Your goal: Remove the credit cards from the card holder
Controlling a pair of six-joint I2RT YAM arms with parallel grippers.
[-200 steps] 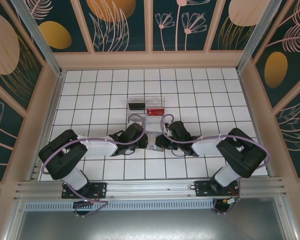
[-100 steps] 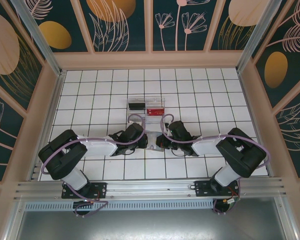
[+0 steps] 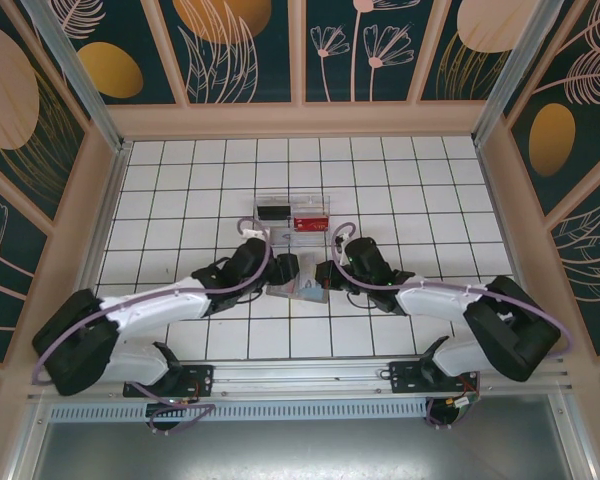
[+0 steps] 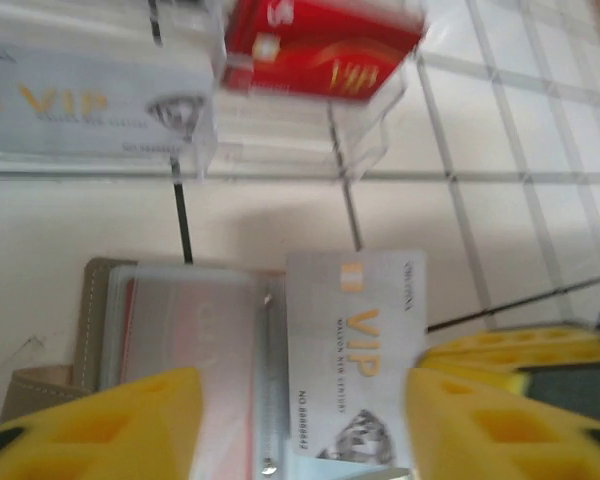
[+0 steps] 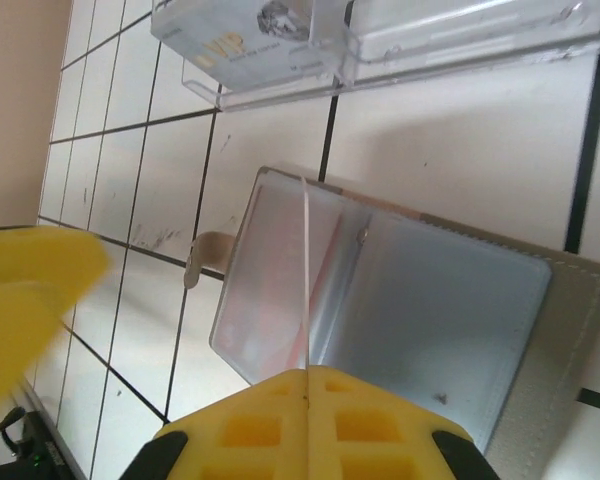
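Note:
The grey card holder (image 3: 302,291) lies open on the tiles between both grippers, its clear sleeves (image 4: 180,340) showing a reddish card inside. A silver VIP credit card (image 4: 355,355) stands over the holder's right panel. It appears edge-on (image 5: 305,280) in the right wrist view, where my right gripper (image 5: 307,375) is shut on its lower end. My left gripper (image 4: 300,430) is open, its yellow fingers (image 4: 110,425) on either side of the card without touching it. In the top view the left gripper (image 3: 280,268) and right gripper (image 3: 326,276) face each other over the holder (image 5: 450,320).
A clear plastic tray (image 3: 292,214) stands just beyond the holder; it holds a silver VIP card (image 4: 90,100) and a red card (image 4: 320,45). The holder's side tab (image 5: 202,255) sticks out on the tile. Wooden walls ring the tiled floor.
The left gripper has opened and let go of the silver card, its arm now raised. The right gripper has closed on the card and its arm has risen too.

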